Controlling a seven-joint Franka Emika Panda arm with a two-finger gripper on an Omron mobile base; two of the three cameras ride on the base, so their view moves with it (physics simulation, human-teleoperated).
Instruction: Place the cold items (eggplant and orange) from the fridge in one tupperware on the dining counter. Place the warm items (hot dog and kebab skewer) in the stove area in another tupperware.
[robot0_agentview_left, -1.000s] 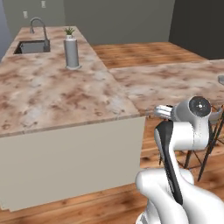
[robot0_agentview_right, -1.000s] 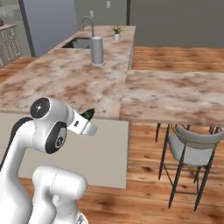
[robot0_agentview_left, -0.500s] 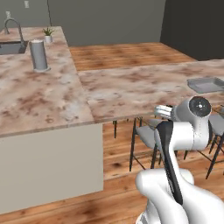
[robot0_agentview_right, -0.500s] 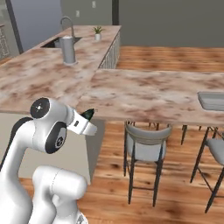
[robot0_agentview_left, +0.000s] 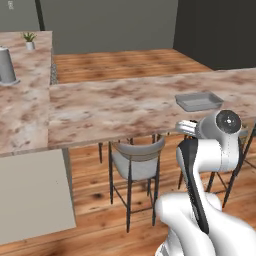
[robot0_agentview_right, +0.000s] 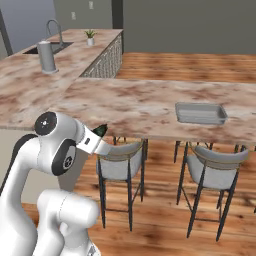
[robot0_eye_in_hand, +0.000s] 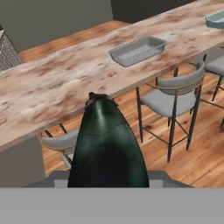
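My gripper (robot0_agentview_right: 98, 136) is shut on the eggplant (robot0_eye_in_hand: 106, 148), a dark, glossy green-black body that hides the fingertips in the hand view. Its tip (robot0_agentview_right: 102, 129) pokes out beyond the hand in the right base view. The arm is folded close to the base, in front of the dining counter (robot0_agentview_left: 115, 107), a pinkish-tan marble slab. A shallow grey tupperware (robot0_agentview_right: 201, 113) lies empty on that counter, ahead and to the right of the hand; it also appears in the left base view (robot0_agentview_left: 199, 101) and in the hand view (robot0_eye_in_hand: 138, 50). A pale blue bowl's rim (robot0_eye_in_hand: 215, 18) sits farther along the counter.
Grey stools (robot0_agentview_right: 120, 162) (robot0_agentview_right: 215, 162) stand under the counter's edge on the wooden floor. On the left counter wing are a grey canister (robot0_agentview_right: 47, 56), a small potted plant (robot0_agentview_right: 90, 36) and a sink faucet (robot0_agentview_right: 54, 31).
The whole picture has shifted: the base has moved right along the counter, so the sink wing slid left and the grey tupperware and stools came into view. The arm's pose and grip are unchanged.
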